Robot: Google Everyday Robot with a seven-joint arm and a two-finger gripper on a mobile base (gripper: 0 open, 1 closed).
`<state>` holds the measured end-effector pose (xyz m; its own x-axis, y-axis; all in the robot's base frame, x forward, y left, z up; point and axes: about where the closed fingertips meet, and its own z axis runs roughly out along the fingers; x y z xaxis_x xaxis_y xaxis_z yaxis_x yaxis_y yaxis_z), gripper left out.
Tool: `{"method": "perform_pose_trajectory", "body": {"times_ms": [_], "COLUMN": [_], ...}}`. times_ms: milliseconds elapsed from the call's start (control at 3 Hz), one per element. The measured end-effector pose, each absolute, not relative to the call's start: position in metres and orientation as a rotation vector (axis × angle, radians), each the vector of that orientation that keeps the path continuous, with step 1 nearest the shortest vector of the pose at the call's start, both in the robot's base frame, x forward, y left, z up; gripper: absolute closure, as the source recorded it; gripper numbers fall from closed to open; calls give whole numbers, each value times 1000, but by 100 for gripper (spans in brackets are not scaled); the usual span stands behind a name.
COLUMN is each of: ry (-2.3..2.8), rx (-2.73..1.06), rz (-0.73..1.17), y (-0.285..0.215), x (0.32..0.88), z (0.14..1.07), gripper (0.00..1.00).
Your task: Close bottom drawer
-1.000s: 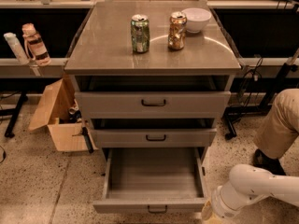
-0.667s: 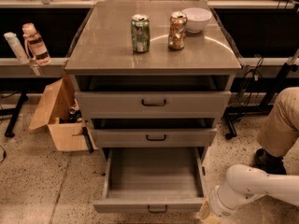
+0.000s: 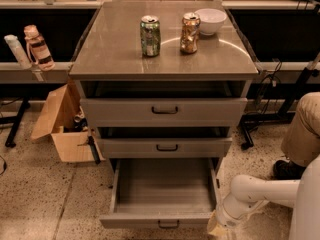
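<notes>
The bottom drawer of the grey cabinet is pulled far out, with a plain grey empty inside. Its front panel with a small black handle lies at the lower edge of the camera view. The middle drawer and top drawer stand slightly out above it. My white arm comes in from the lower right. My gripper is low at the right corner of the bottom drawer's front, partly cut off by the picture's edge.
On the cabinet top stand a green can, a bronze can and a white bowl. An open cardboard box sits on the floor at left. A person's leg and shoe are at right.
My arm and gripper have shifted slightly left toward the drawer's right front corner. The drawer has not visibly moved.
</notes>
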<state>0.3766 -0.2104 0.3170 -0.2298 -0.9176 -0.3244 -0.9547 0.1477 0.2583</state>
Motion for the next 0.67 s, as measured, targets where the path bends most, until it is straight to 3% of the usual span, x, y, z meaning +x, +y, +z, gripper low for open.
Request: {"method": "perform_pose_trajectory", "body": {"times_ms": [667], "ry": [2276], "rx": [-1926], "rz": [618], "y": [-205], "x": [369], "z": [311], "gripper": [100]}}
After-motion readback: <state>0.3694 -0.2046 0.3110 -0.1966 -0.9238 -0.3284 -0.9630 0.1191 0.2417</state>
